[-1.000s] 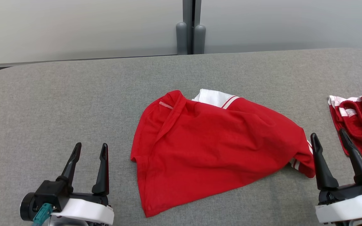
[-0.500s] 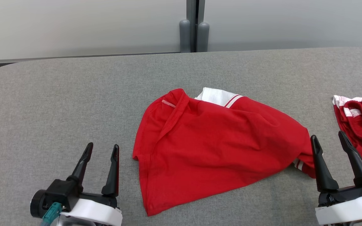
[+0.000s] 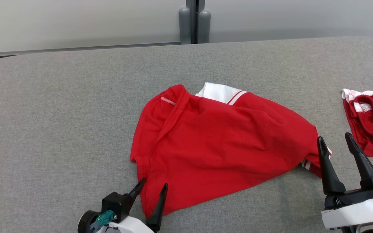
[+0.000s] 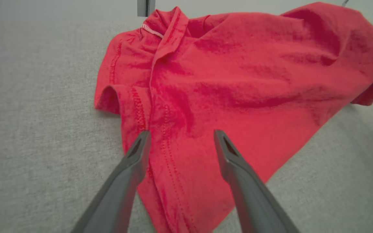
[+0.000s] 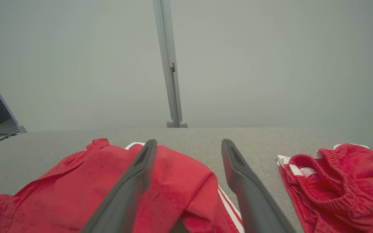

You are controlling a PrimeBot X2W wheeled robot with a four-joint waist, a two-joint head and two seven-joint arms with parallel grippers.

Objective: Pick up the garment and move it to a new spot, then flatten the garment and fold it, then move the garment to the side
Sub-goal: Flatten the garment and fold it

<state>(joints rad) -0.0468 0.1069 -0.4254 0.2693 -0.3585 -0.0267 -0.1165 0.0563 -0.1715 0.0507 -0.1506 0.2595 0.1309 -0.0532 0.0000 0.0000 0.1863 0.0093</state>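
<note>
- Now the left gripper (image 3: 154, 183) has swung in across the tabletop (image 3: 60, 113) to straddle the near hem corner of the red garment (image 3: 219, 139), jaws spread, gripping nothing.
- Meanwhile the right gripper (image 3: 334, 136) hangs released beside its striped right edge.
- Pickup looks imminent; it lies crumpled mid-tabletop.

The grey table (image 3: 60, 113) is bare across its left half and along its far edge. The red garment (image 3: 219, 142) covers the middle and a second red garment (image 3: 372, 123) the right edge, with a narrow bare strip between them. The partition (image 3: 194, 21) behind seems close.
</note>
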